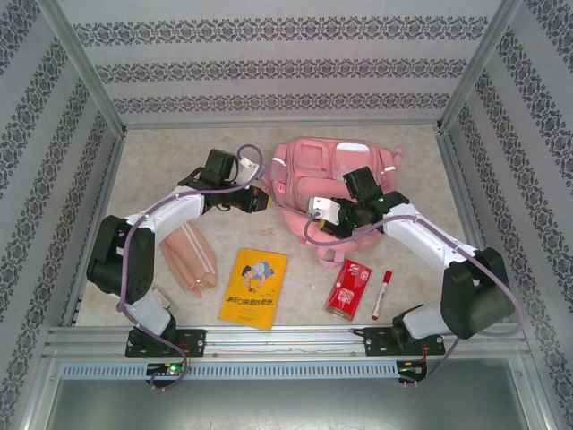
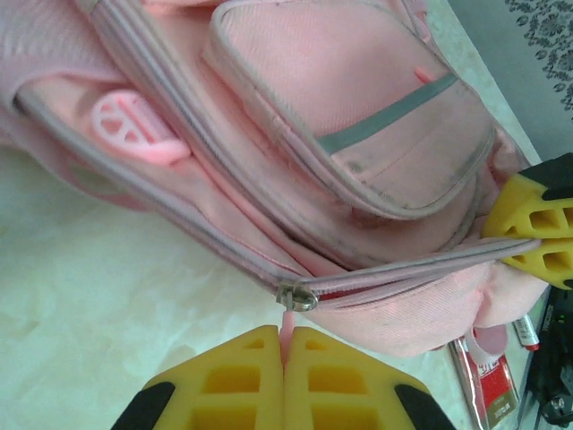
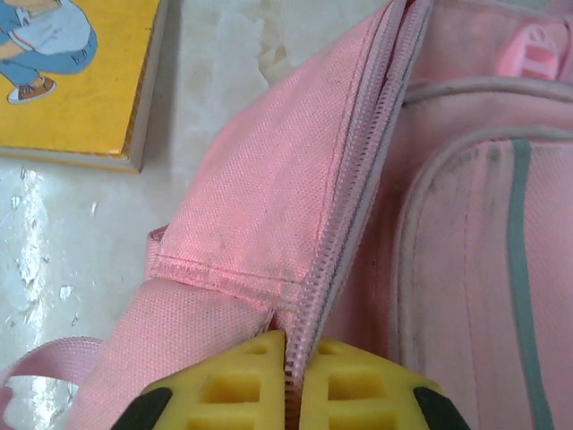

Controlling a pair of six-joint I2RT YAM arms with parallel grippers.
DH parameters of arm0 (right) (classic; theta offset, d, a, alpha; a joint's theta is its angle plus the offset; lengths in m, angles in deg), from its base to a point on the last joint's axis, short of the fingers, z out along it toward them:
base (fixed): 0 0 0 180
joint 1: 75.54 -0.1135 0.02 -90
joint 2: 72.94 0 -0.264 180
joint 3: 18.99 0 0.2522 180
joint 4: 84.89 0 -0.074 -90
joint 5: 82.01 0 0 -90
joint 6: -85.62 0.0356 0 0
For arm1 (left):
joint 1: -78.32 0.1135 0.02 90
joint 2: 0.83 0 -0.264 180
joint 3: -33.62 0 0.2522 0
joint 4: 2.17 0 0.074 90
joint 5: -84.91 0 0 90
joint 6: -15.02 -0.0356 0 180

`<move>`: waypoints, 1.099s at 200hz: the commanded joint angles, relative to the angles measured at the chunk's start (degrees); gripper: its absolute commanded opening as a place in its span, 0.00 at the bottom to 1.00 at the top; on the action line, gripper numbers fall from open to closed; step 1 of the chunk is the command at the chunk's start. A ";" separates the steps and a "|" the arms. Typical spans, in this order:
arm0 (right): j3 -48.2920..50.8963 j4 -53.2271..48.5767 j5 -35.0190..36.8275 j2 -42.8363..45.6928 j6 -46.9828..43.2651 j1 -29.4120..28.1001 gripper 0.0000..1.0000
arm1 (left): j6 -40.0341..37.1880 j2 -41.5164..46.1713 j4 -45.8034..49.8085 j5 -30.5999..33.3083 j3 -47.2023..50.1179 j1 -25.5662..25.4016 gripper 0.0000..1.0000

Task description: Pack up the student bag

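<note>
The student bag point(image 1: 331, 175), a big pink backpack, lies at the middle back of the table. My left gripper point(image 1: 265, 199) sits at its left side. In the left wrist view this gripper point(image 2: 285, 358) is shut on the pink pull tab just below the metal zip slider point(image 2: 297, 297). My right gripper point(image 1: 333, 226) is at the bag's near edge. Its yellow fingers point(image 2: 537, 235) pinch the zip edge. In the right wrist view it point(image 3: 294, 367) is shut on the pink zip tape point(image 3: 349, 224) of the bag point(image 3: 260, 206).
On the table in front of the bag lie a yellow book point(image 1: 253, 288), a red packet point(image 1: 348, 288) and a red-capped marker point(image 1: 381, 294). A pink pencil case point(image 1: 190, 258) lies near the left arm. Patterned walls enclose the table.
</note>
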 commanded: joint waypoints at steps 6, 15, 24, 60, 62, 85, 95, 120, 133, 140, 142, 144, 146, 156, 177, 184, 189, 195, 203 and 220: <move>3.98 5.52 2.20 3.71 6.07 0.55 0.48 | 1.43 -0.31 -1.61 -0.72 0.48 -3.72 0.00; 5.86 9.97 -0.59 5.27 10.23 -1.01 0.56 | 5.20 0.01 -5.42 -2.02 1.61 -5.77 0.00; 7.88 13.46 -3.53 7.02 13.71 -2.43 0.65 | 9.16 0.26 -8.60 -2.53 2.41 -7.88 0.00; 8.18 14.87 -2.30 6.88 19.87 -6.36 0.78 | 23.69 1.05 -21.96 -1.81 4.28 -13.31 0.00; 8.13 14.78 -1.71 6.58 19.81 -6.58 0.78 | 24.75 0.91 -23.04 -1.98 4.45 -13.39 0.00; 7.50 12.00 4.55 3.62 15.97 -7.29 0.75 | 31.53 0.37 -30.81 -3.17 5.33 -13.80 0.00; 7.40 10.25 7.23 3.09 13.62 -7.18 0.71 | 29.59 0.72 -28.67 -2.70 4.84 -13.65 0.00; 7.58 7.56 13.15 2.84 9.37 -6.55 0.56 | 22.39 1.55 -19.78 -1.20 3.25 -13.14 0.00; 8.09 7.09 15.25 2.89 7.24 -6.46 0.34 | 20.85 2.12 -17.97 -0.96 3.61 -12.40 0.00; 7.96 6.37 15.39 2.97 6.30 -6.26 0.23 | 20.08 2.47 -17.41 -0.65 3.94 -11.73 0.00; 7.88 6.18 15.35 2.98 6.04 -6.18 0.21 | 19.74 2.58 -17.07 -0.47 4.01 -11.48 0.00; 7.79 5.91 15.27 3.03 5.89 -6.05 0.18 | 19.39 2.68 -16.79 -0.33 4.12 -11.25 0.00; 7.70 5.75 15.17 3.07 5.57 -5.95 0.16 | 19.18 2.81 -16.52 -0.16 4.16 -11.01 0.00; 7.33 5.03 14.46 3.66 4.42 -5.50 0.11 | 15.62 3.23 -14.03 1.24 4.43 -9.55 0.00; 7.54 4.67 12.01 5.92 1.70 -4.45 0.04 | 4.33 2.55 -5.74 7.84 3.60 -6.41 0.00; 7.79 4.51 10.95 6.89 0.54 -4.14 0.03 | 1.56 1.53 -3.92 10.84 3.09 -5.10 0.00; 8.08 4.59 10.20 7.58 -0.03 -4.04 0.03 | 0.07 0.49 -2.56 12.46 2.29 -4.08 0.00; 8.42 4.74 9.24 8.38 -0.56 -3.96 0.02 | -1.07 -0.99 -1.09 13.95 1.25 -2.76 0.00; 8.87 4.90 7.96 9.45 -1.17 -3.83 0.00 | -1.69 -3.04 0.18 15.37 -0.56 -0.87 0.00; 9.77 5.51 6.21 10.91 -1.39 -3.86 0.00 | -0.81 -6.78 1.12 18.13 -3.96 2.45 0.00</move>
